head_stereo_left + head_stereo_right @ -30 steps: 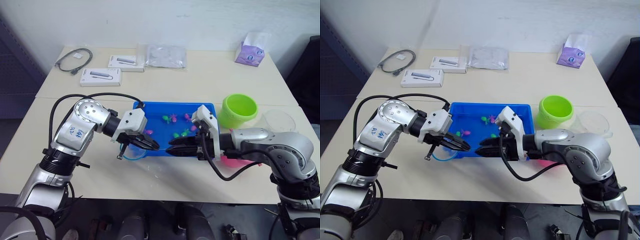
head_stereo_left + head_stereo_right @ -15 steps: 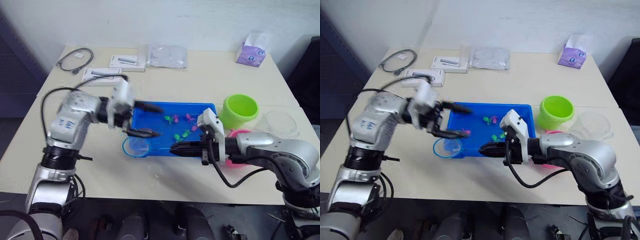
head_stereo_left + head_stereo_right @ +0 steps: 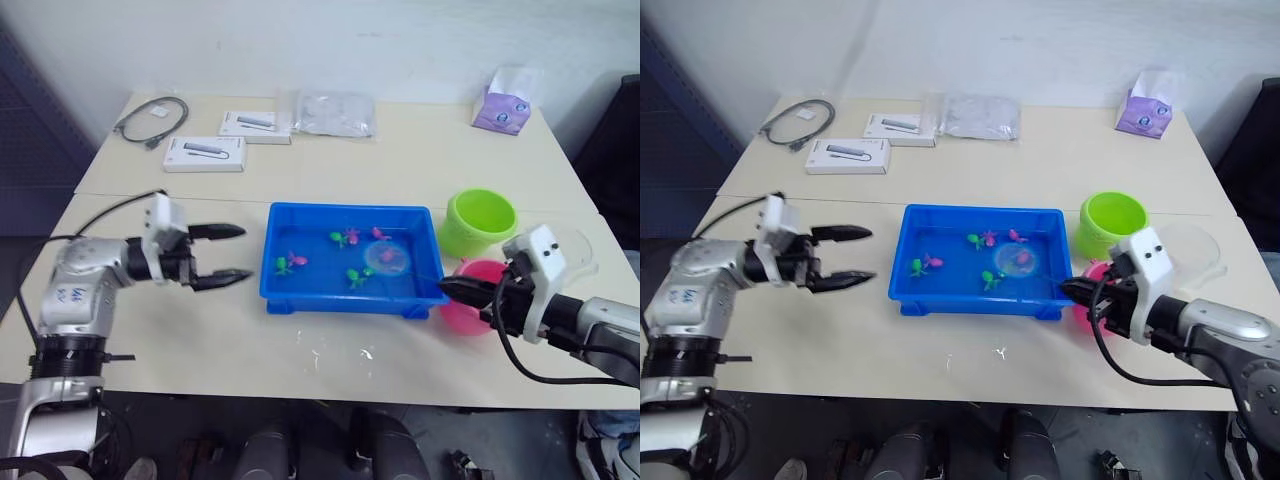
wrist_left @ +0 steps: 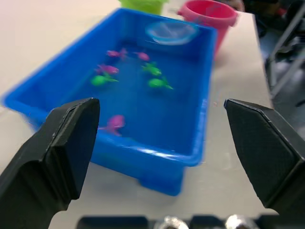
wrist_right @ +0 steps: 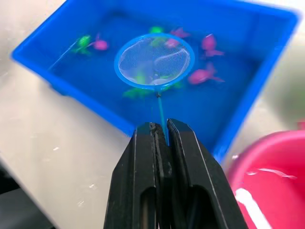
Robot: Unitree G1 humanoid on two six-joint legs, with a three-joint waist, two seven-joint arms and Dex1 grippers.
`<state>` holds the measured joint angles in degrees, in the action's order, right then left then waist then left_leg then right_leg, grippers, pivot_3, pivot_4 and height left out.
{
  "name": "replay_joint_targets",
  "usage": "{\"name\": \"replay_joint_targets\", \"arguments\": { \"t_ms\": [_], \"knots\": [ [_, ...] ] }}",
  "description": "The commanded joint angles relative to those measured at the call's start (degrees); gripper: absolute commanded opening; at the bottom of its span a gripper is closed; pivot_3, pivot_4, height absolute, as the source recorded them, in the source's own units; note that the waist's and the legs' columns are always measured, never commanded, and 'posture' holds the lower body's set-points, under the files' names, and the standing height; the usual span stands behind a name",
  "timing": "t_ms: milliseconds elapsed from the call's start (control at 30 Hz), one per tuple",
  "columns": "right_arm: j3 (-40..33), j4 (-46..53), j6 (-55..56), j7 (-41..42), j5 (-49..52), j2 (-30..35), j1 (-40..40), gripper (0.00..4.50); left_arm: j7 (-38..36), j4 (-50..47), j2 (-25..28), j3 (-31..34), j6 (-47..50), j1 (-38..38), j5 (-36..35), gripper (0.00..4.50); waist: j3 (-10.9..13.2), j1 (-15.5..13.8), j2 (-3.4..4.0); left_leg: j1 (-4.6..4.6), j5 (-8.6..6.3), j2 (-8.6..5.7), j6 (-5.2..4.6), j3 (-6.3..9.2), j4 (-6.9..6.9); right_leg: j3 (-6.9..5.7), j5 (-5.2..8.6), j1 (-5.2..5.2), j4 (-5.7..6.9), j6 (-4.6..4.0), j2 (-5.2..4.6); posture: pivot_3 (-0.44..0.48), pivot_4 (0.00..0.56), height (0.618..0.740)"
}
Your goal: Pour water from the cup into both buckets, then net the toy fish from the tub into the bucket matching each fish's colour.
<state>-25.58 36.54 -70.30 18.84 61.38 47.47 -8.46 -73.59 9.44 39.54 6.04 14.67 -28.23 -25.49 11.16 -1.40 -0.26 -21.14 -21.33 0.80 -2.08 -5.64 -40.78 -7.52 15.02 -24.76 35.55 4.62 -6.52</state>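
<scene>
One net [image 5: 154,60] now hangs ahead of the right gripper [image 5: 159,131], clamped on its stick, over the fish [image 3: 348,277] in the tub [image 3: 277,297]. The left gripper [image 3: 226,254], fingers apart and empty, has let go and drawn back beside the tub. Handover looks done; scooping can begin.

A bright blue rectangular plastic tub [image 3: 352,298] held tiny pink and green plastic fish [image 3: 290,262]. A round net [image 5: 154,61] had a blue rim and pale see-through mesh. Beside the tub stood a lime green round pail [image 3: 479,221] and a pink round pail [image 3: 470,303]. The table [image 3: 400,150] was cream.
</scene>
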Motion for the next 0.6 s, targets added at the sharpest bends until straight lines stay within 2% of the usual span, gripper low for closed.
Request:
{"name": "replay_joint_targets", "arguments": {
  "t_ms": [33, 400, 600],
  "knots": [
    [-2.7, 0.2, -4.8, -3.2, 3.4, 3.7, -1.6, 0.00, 1.6, -4.7, -1.0, -0.2, 0.2, 1.5, -1.1, 4.49, 0.0, 0.1, 0.02, 0.00, 0.00, 0.00, 0.00, 0.06, -0.06, 0.00, -0.01, 0.03, 0.00, -0.02, -0.04, 0.000, 0.150, 0.740],
    [4.3, -11.2, -18.3, -12.6, 11.6, 4.2, -17.7, 0.00, 4.2, -8.7, -3.8, -1.5, 0.5, 3.3, -1.4, 4.49, 0.0, 0.6, 0.02, -0.01, -0.01, 0.10, 0.02, 0.09, -0.08, -0.02, -0.06, 0.07, -0.01, -0.12, -0.13, 0.000, 0.150, 0.740],
    [13.2, -16.0, -22.2, -14.0, 12.2, 8.9, -23.6, 0.00, 5.9, -11.8, -4.6, -1.4, 0.9, 6.0, -2.0, 4.49, 0.0, 0.2, 0.02, -0.07, -0.01, 0.08, 0.01, 0.12, -0.13, -0.06, -0.07, 0.07, -0.04, -0.11, -0.15, 0.000, 0.150, 0.740]
  ]
}}
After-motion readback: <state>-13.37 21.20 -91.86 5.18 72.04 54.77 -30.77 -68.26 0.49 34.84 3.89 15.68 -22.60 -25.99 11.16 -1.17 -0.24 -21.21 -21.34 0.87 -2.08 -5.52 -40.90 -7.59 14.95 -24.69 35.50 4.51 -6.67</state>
